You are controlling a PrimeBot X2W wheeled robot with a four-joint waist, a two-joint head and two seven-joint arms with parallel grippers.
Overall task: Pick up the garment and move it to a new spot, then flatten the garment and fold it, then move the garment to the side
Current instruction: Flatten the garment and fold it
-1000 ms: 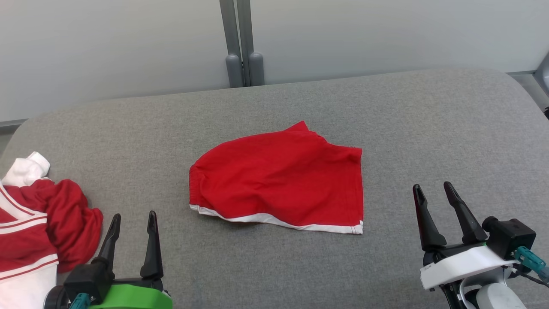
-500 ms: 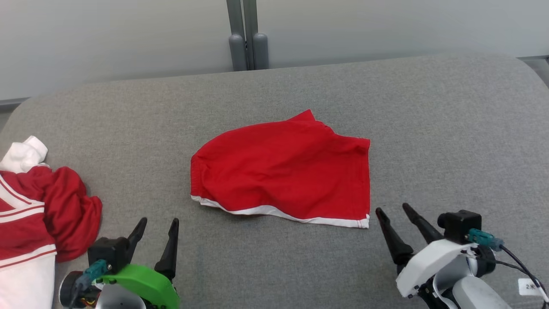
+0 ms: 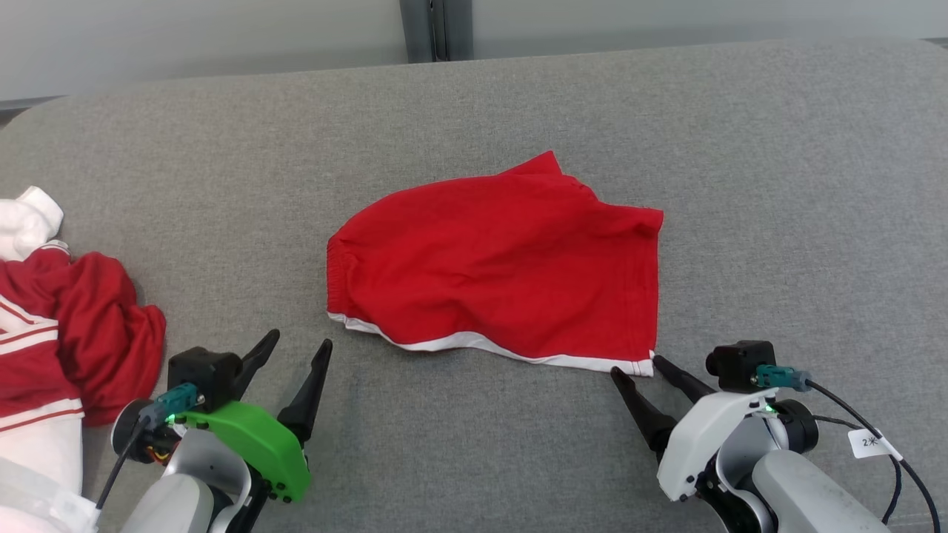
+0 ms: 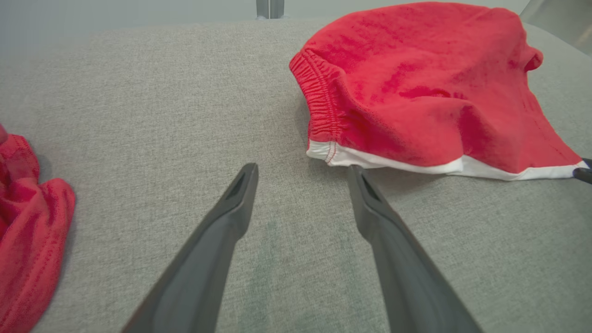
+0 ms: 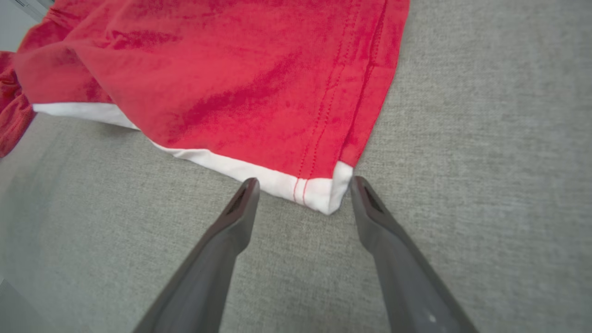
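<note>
A grey fabric surface [image 3: 778,185] spans the frame. Red shorts [image 3: 503,259] with a white hem lie at its centre, slightly rumpled. A crumpled red-and-white heap [image 3: 81,333] lies at the left edge, well apart from them.

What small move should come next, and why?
Probably ease the right gripper forward and close its jaws on the red shorts' white-hemmed corner, which lies between the open jaws. The left gripper, also open, sits just short of the other hem corner.
</note>
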